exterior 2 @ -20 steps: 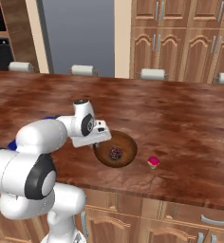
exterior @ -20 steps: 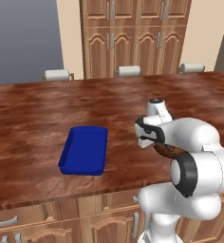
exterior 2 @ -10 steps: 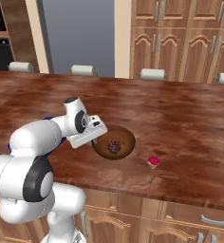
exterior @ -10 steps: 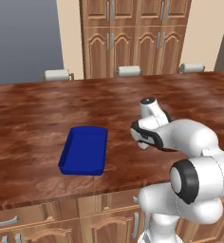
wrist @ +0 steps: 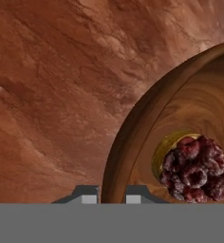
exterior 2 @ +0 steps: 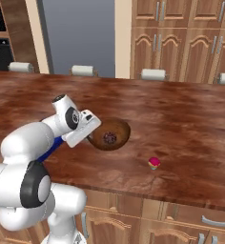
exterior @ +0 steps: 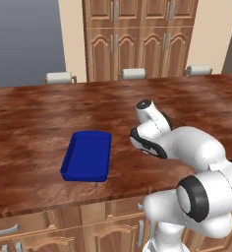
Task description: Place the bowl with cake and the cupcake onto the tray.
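1. In the hand view the fingers sit closed on the rim of the bowl with cake, one tip outside the wall and one inside; the dark berry-like cake lies at the bowl's centre
2. The right base view shows the bowl with cake tilted and lifted a little off the tabletop, held at its left edge by the white hand
3. The same view shows the cupcake standing alone on the tabletop, to the right of the bowl and nearer the front edge, apart from it
4. The left base view shows the tray lying flat on the tabletop, left of the arm; here the arm's own body hides most of the bowl
5. Wooden cabinets line the far wall, with chair backs along the tabletop's far edge
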